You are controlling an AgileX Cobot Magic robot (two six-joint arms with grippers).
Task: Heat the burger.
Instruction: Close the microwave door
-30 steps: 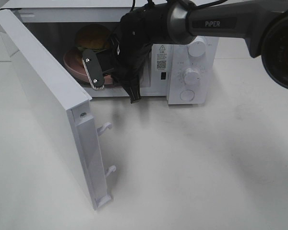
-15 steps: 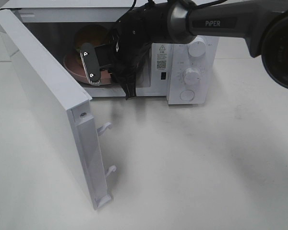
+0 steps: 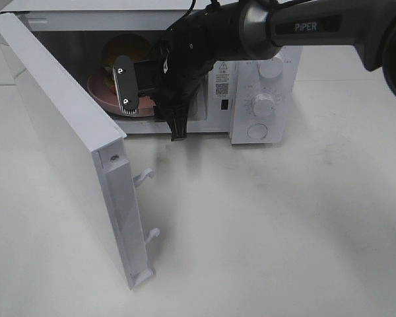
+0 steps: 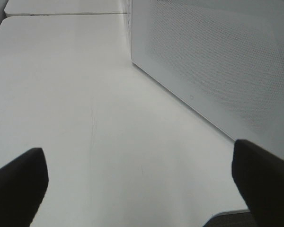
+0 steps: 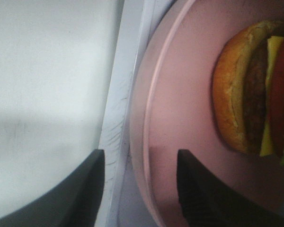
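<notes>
Burger (image 5: pixel 248 90) — just past right hand (image 5: pixel 140 158)

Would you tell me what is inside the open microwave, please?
The burger sits on a pink plate inside the microwave. In the high view, the right gripper and its arm cover the plate's right part and the cavity's right side, so anything there cannot be seen.

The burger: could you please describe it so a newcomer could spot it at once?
Find the white microwave oven with its door swung open. Inside sits a round pink plate, and the burger stands on it. It is the only food there: golden-brown bun, dark patty, yellow cheese, red tomato, green lettuce.
</notes>
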